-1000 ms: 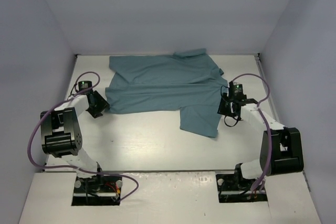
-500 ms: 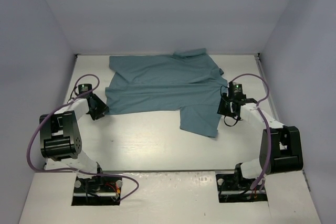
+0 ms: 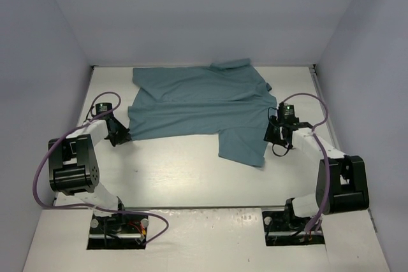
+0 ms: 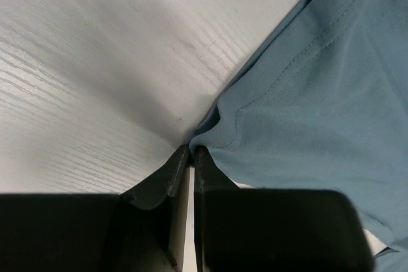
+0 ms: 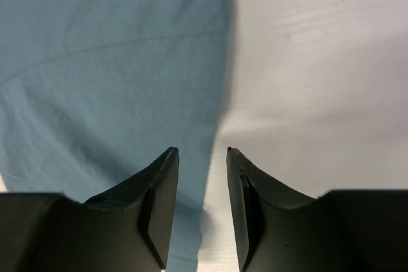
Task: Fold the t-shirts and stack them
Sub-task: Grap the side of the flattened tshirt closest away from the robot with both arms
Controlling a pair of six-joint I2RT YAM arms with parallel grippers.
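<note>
Because the t-shirt (image 3: 197, 106) lies spread with its long axis running left to right across the far half of the desk (image 3: 178, 176), each arm has one end of it within reach, and the coming fold, as I judge it, turns on that layout. At the left end, the left hand (image 3: 119, 137) sits at the near left corner of the cloth, so the shirt lies to its right and away from the arms. In the left wrist view this hand (image 4: 190, 150) is clenched on the very tip of the hem corner, and the cloth puckers into a small ridge where it runs into the fingertips. Moving right, the shirt is plain teal, soft and unprinted. It lies mostly flat, with a crease along its length, one sleeve poking out at the far edge, and a flap reaching toward the arms near the right end. At that end, the right hand (image 3: 275, 136) stands just beside the flap, with the cloth to its left. The right wrist view shows this hand (image 5: 202, 151) released, gripping nothing. Its jaws straddle the shirt's edge, one finger over teal cloth and the other over bare desk. The left end looks secured and the right end not yet, so the right arm, already at the edge, seems the one to close next.
</note>
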